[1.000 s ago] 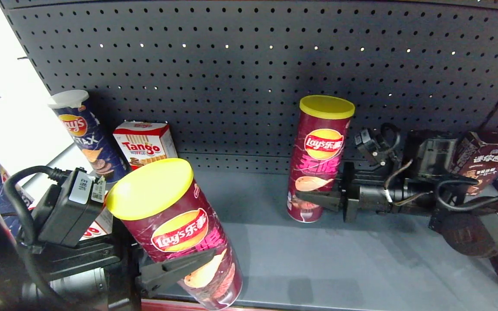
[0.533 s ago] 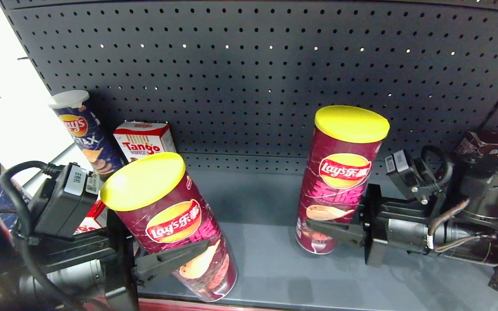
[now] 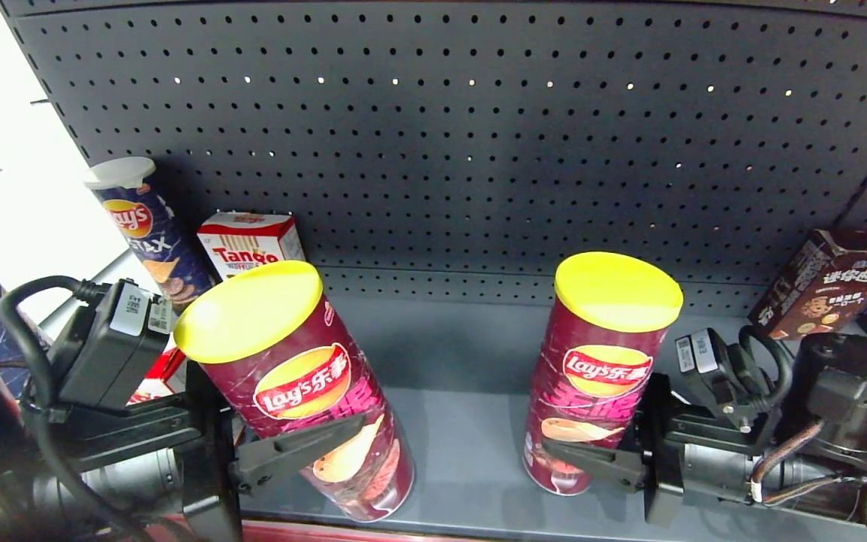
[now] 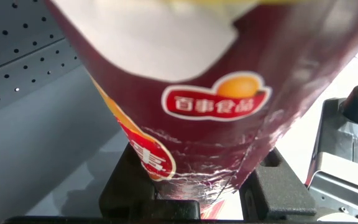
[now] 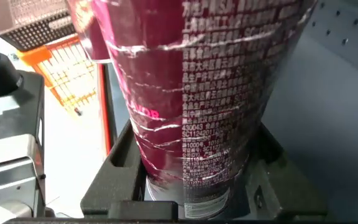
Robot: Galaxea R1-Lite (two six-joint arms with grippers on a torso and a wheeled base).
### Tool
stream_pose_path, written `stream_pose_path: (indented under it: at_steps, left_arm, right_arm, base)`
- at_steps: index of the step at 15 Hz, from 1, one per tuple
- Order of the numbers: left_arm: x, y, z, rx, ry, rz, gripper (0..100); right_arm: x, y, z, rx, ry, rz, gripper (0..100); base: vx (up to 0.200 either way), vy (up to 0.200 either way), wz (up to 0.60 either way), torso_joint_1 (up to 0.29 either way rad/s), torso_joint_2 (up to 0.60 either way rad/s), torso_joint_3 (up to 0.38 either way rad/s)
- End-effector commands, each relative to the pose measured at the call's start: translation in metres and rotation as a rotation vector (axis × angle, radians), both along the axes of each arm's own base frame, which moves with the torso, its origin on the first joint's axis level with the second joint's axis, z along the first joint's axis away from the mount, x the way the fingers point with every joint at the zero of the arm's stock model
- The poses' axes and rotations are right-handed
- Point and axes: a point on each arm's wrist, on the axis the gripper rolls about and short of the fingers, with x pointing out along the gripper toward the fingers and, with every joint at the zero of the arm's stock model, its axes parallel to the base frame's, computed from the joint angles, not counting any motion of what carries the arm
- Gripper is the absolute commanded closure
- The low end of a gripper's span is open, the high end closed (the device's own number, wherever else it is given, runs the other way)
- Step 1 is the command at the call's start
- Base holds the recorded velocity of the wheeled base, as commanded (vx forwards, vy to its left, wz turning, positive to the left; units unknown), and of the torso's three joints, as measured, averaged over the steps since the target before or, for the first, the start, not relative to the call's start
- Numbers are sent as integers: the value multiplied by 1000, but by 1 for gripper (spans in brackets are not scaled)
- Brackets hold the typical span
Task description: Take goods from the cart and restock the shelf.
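Two maroon chip cans with yellow lids are over the grey shelf (image 3: pixel 463 391). The left can (image 3: pixel 290 376) leans to the left with its base at the shelf's front edge. My left gripper (image 3: pixel 332 452) is shut on its lower part; the left wrist view has this can (image 4: pixel 191 93) rising from the gripper (image 4: pixel 191 202). The right can (image 3: pixel 599 376) stands nearly upright near the front of the shelf. My right gripper (image 3: pixel 573 455) is shut on it low down, and the can (image 5: pixel 210 93) fills its gripper (image 5: pixel 191 196) in the right wrist view.
A black pegboard (image 3: pixel 433 150) backs the shelf. At the back left stand a blue chip can (image 3: pixel 149 229) and a red-and-white wafer box (image 3: pixel 253 245). A brown box (image 3: pixel 828 282) leans at the back right. An orange cart basket (image 5: pixel 67 68) lies below.
My right gripper has brought its can from the back of the shelf forward and slightly right, uncovering the brown box. The left can has shifted a little left.
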Motion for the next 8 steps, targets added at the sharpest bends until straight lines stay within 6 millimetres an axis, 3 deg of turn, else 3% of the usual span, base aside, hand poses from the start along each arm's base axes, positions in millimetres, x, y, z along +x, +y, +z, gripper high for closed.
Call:
stream_pose_path:
  at_steps: [1, 8]
  left_arm:
    - [0, 0, 0, 0, 2, 0, 100]
    - [-1, 1, -3, 6, 10, 0, 100]
  right_arm:
    - [6, 4, -13, -21, 33, 1, 100]
    - [14, 11, -21, -21, 46, 7, 100]
  base:
    - [0, 0, 0, 0, 0, 0]
    - [0, 0, 0, 0, 0, 0]
